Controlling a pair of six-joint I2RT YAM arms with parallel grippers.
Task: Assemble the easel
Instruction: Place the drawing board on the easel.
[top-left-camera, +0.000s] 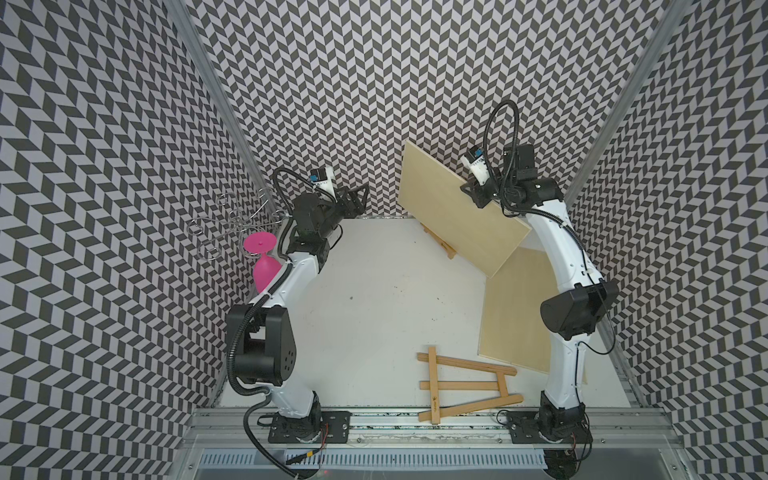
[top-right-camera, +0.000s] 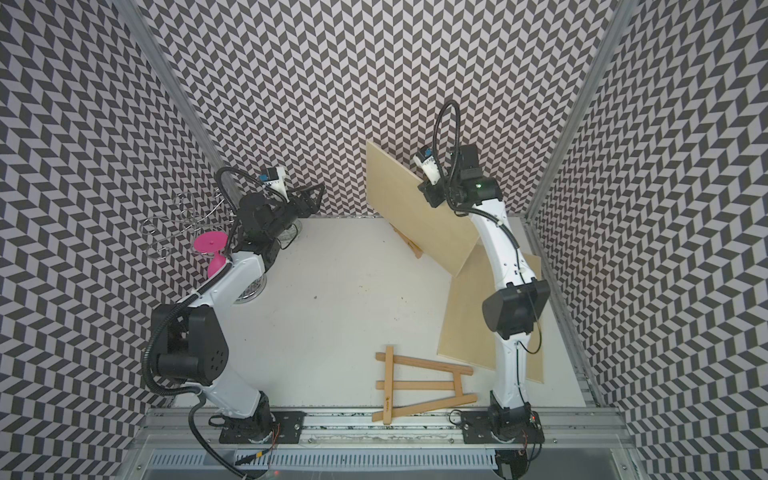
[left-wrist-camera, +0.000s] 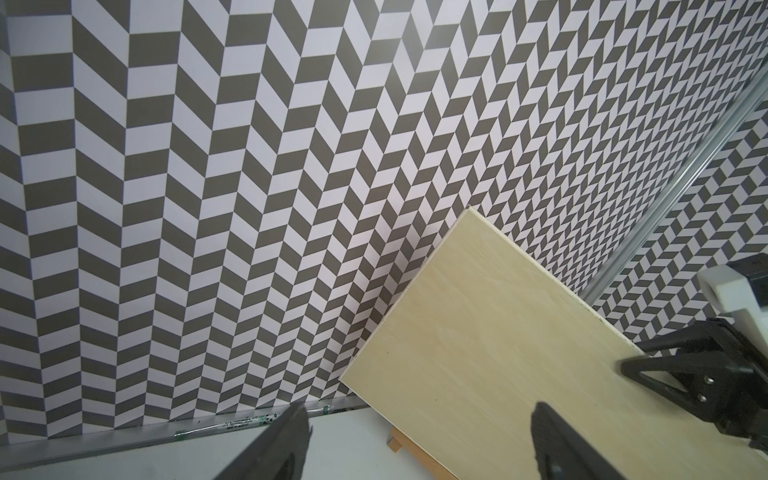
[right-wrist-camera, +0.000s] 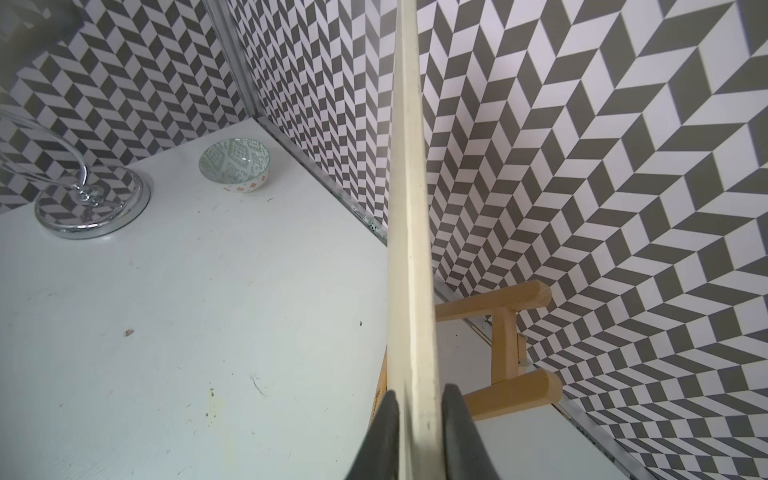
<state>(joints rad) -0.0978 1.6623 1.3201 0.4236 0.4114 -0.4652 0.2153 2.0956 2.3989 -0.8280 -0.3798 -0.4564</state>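
A pale wooden board (top-left-camera: 453, 208) (top-right-camera: 415, 208) stands tilted at the back right. It rests against a small upright wooden easel (top-left-camera: 440, 243) (right-wrist-camera: 507, 332) close to the back wall. My right gripper (top-left-camera: 471, 193) (right-wrist-camera: 419, 399) is at the board's upper right edge, with a finger against each face of the board (right-wrist-camera: 409, 208). My left gripper (top-left-camera: 359, 199) (left-wrist-camera: 419, 419) hangs open and empty at the back left, short of the board (left-wrist-camera: 498, 353). A second easel (top-left-camera: 465, 384) (top-right-camera: 419, 384) lies flat by the front rail.
Another board (top-left-camera: 519, 316) lies flat under the right arm. A pink glass (top-left-camera: 264, 266) hangs on a wire rack (top-left-camera: 232, 224) at the left wall. A patterned bowl (right-wrist-camera: 235, 164) and the rack's chrome base (right-wrist-camera: 93, 208) stand at the back left.
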